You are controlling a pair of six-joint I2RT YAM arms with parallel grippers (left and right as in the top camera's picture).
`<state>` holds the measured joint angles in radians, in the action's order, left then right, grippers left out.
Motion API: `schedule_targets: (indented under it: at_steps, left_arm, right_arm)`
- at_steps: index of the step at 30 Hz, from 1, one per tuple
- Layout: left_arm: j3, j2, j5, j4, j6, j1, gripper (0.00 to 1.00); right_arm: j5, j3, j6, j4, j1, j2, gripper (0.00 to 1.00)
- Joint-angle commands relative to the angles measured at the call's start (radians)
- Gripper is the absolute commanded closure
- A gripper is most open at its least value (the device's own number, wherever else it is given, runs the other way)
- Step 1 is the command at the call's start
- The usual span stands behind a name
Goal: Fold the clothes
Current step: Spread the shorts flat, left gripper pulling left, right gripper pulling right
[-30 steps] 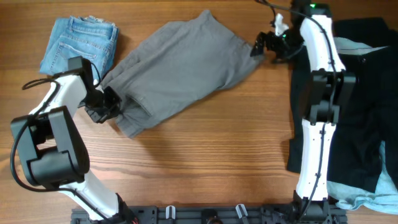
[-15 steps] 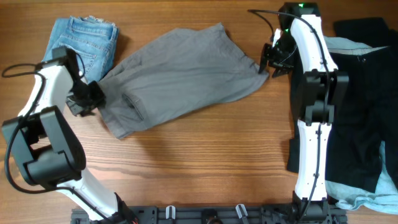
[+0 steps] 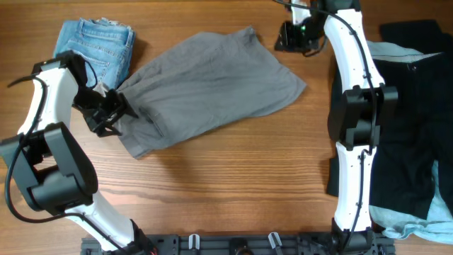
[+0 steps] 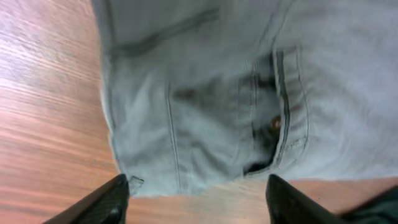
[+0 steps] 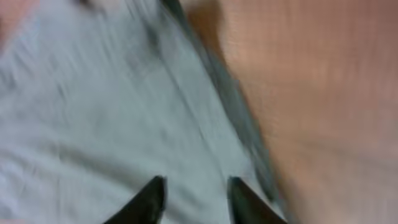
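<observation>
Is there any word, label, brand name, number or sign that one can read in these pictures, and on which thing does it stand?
None can be read.
The grey shorts show no print or tag; their button is too small and blurred to show any marking.
The denim shorts and the black garment show no readable label either.

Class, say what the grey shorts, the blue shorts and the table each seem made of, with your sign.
Grey shorts: soft matt woven cloth, probably cotton; it creases, seams stitched.
Blue shorts: denim, by the faded blue and frayed edge.
Table: wood or wood-look laminate; grain lines, slight sheen.
</observation>
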<state>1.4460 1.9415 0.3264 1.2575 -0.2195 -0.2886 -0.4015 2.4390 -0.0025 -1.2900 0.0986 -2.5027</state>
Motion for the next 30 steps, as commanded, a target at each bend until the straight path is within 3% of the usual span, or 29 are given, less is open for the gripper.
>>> schedule_targets:
  at_steps: [1,4,6,8,13,15,16,17,19,21,22,23,26,30]
  left_arm:
    - [0.013,-0.085,0.182,0.023,0.086,0.016,0.37]
    - [0.013,-0.317,0.16,0.006,0.085,0.016,0.36]
    - [0.013,-0.551,-0.08,-0.015,0.038,0.025,0.21]
    - [0.013,-0.661,-0.188,-0.002,-0.01,0.027,0.16]
    - [0.013,-0.769,-0.237,0.107,-0.02,0.027,0.04]
    - [0.011,-0.767,-0.249,0.112,-0.021,0.027,0.0]
    - [0.011,-0.762,-0.241,0.106,-0.021,0.027,0.0]
    - [0.011,-0.756,-0.24,0.106,-0.024,0.027,0.0]
    - [0.011,-0.744,-0.223,0.109,-0.024,0.027,0.0]
    - [0.011,-0.735,-0.223,0.12,-0.024,0.027,0.0]
    - [0.011,-0.728,-0.223,0.126,-0.028,0.027,0.0]
    - [0.009,-0.716,-0.223,0.139,-0.042,0.027,0.0]
    - [-0.05,-0.695,-0.223,0.127,-0.058,0.027,0.0]
    - [-0.26,-0.638,-0.211,0.007,-0.108,0.027,0.0]
  right_arm:
    - [0.028,0.0,-0.057,-0.094,-0.007,0.068,0.69]
    - [0.108,0.0,-0.079,-0.191,-0.006,0.269,0.67]
    - [0.124,0.0,-0.07,-0.22,-0.006,0.481,0.57]
    - [0.153,0.0,-0.056,-0.256,0.001,0.602,0.48]
    - [0.206,-0.039,0.016,-0.318,0.035,0.898,0.44]
    - [0.286,-0.144,0.112,-0.317,0.035,0.961,0.33]
    - [0.302,-0.209,0.131,-0.309,0.035,0.96,0.31]
    - [0.33,-0.328,0.152,-0.256,0.035,0.95,0.18]
    - [0.306,-0.541,0.206,-0.085,0.035,0.907,0.04]
    - [0.171,-0.721,0.253,0.125,0.035,0.785,0.03]
    - [0.155,-0.756,0.302,0.193,0.035,0.716,0.07]
    - [0.16,-0.769,0.383,0.253,0.035,0.628,0.17]
    - [0.133,-0.769,0.568,0.426,0.033,0.417,0.18]
    - [0.065,-0.769,0.515,0.581,0.033,0.271,0.11]
